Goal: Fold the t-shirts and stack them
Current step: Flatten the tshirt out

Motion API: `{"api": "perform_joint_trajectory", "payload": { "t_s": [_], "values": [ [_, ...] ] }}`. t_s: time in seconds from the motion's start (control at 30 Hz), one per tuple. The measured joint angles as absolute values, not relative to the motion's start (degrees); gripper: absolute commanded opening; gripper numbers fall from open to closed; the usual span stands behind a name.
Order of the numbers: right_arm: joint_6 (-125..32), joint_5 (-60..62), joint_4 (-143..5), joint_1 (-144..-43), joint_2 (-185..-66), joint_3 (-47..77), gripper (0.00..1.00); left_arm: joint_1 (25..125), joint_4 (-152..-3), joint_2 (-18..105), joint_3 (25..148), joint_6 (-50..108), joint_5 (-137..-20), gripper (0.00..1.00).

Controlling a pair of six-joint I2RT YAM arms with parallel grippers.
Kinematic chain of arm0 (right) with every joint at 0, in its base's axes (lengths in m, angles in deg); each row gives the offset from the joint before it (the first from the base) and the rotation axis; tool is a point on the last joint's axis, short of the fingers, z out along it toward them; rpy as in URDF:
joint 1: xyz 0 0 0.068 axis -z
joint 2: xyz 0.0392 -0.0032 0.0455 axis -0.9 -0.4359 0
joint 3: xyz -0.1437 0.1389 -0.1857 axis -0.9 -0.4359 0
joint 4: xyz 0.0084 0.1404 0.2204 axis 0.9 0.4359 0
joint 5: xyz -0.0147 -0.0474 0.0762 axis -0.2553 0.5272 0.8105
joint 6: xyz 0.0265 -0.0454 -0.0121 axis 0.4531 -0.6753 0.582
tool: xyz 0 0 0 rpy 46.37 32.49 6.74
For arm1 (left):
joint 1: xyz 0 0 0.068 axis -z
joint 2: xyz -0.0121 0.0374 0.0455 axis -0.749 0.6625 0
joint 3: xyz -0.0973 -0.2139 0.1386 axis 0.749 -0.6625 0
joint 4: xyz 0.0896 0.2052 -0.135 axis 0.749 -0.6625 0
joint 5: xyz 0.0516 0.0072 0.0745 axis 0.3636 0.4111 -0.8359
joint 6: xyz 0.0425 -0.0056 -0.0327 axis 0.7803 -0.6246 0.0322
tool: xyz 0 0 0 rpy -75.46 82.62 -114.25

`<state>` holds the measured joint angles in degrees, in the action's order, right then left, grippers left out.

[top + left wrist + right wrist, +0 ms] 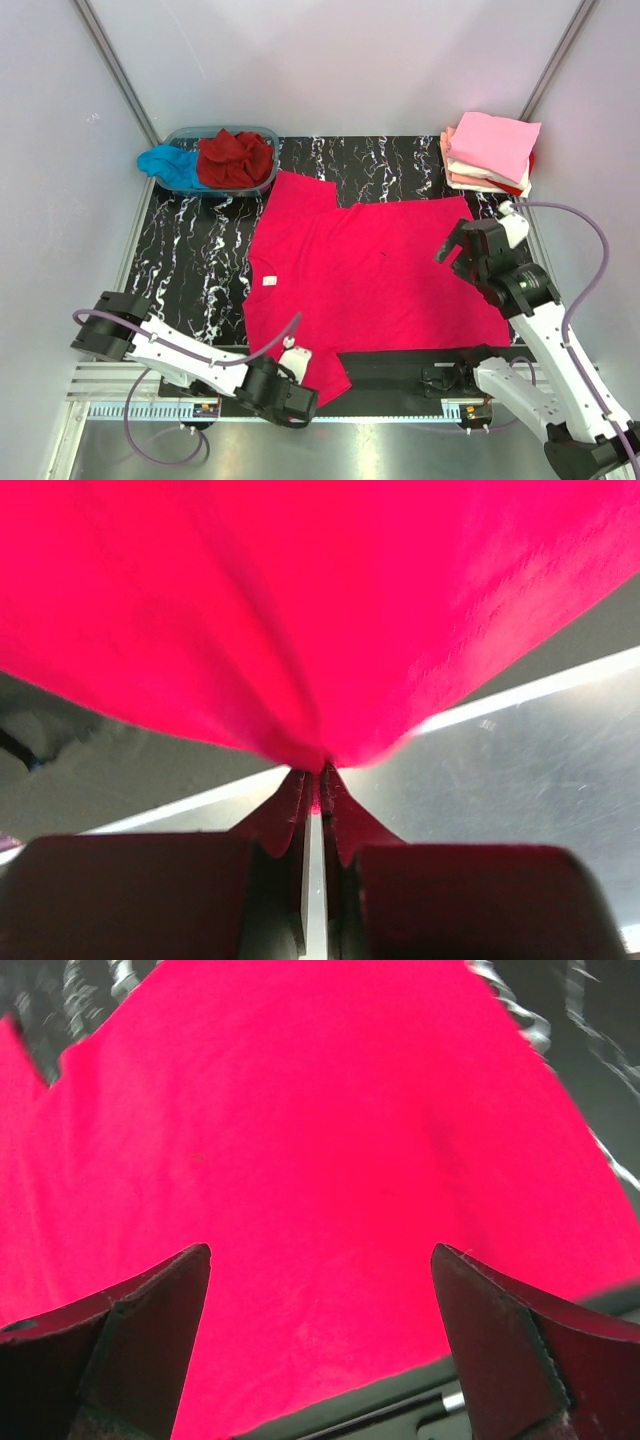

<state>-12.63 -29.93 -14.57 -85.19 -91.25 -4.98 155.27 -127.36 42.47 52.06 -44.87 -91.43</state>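
A bright pinkish-red t-shirt (370, 270) lies spread flat on the black marbled mat, collar to the left. My left gripper (297, 368) is at the near edge and is shut on the shirt's near sleeve; in the left wrist view the red cloth (300, 610) is pinched between the closed fingers (340, 810). My right gripper (452, 250) hovers open over the shirt's right side; the right wrist view shows only red cloth (320, 1160) between its spread fingers (150, 1310). A dark red shirt (235, 157) and a turquoise one (170, 166) lie in the tub.
A clear blue-tinted tub (262, 134) stands at the back left. A stack of folded shirts (490, 152), pale pink on top, sits at the back right. The black marbled mat (190, 250) is bare on the left. A metal rail (400, 410) runs along the near edge.
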Motion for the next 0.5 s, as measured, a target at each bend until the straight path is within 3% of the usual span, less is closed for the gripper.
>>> {"api": "perform_joint_trajectory", "payload": {
  "t_s": [0.23,0.43,0.5],
  "values": [
    [-2.4,-30.9,-9.7,-78.9,-89.9,-5.3,1.0,149.0,-124.6,37.7,49.0,-41.3,-93.6,0.0],
    [-6.5,-11.2,-15.6,-45.3,-99.4,-11.5,0.99,147.9,-124.5,37.6,49.2,-38.4,-95.2,0.0],
    [-7.5,-10.4,-15.2,-39.4,-106.1,-11.5,1.0,147.7,-124.5,37.5,49.2,-37.7,-95.5,0.0]
  ]
}}
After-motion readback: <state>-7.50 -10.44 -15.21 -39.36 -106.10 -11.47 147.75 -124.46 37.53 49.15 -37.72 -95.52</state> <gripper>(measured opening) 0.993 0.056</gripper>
